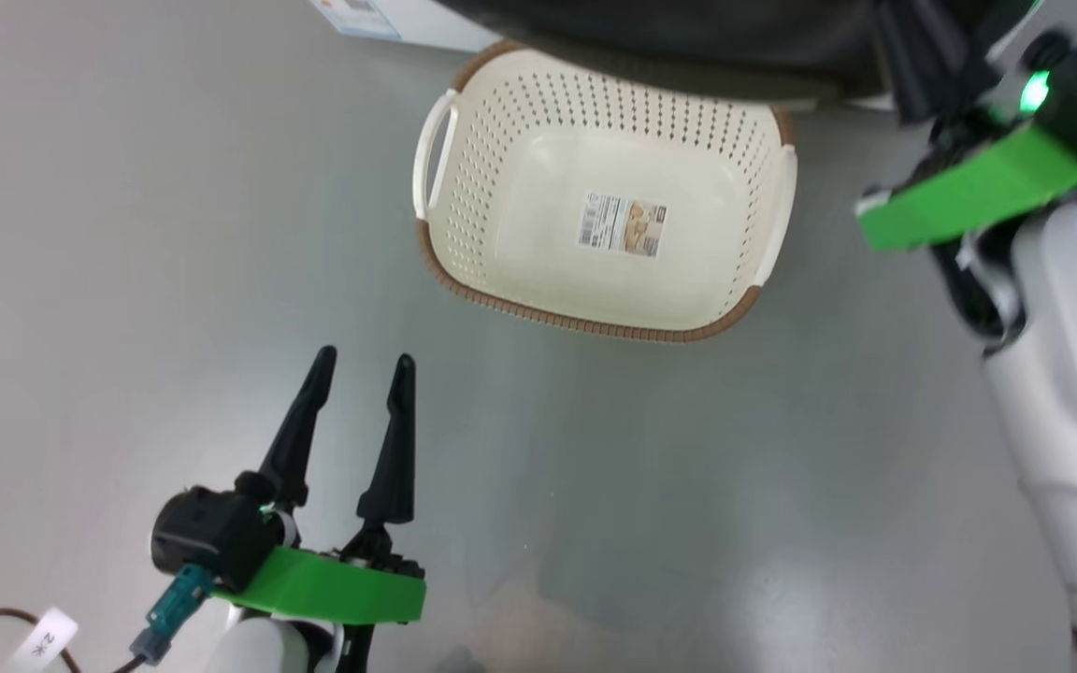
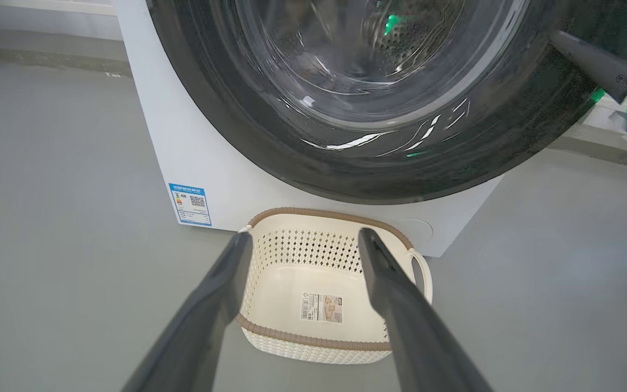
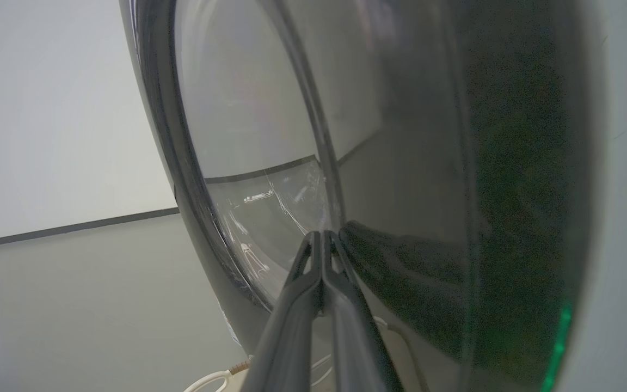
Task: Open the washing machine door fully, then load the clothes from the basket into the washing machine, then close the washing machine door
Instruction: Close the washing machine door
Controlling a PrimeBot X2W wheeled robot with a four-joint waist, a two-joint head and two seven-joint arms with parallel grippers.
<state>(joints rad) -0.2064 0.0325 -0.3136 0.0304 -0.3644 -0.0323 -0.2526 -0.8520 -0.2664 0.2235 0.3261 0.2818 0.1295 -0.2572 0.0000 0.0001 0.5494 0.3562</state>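
Two grippers: we note left gripper spread apart over floor near the basket; right gripper pinched together, tips at the washing machine door.

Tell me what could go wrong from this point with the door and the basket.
1. The right gripper, fingers shut, meets the glossy curved door with thin tips, so it may slide off rather than push.
2. I cannot tell whether the door is latched. If not, it might swing open again.
3. The empty basket sits close under the door, ahead of the open left gripper, so a moving arm could knock it.
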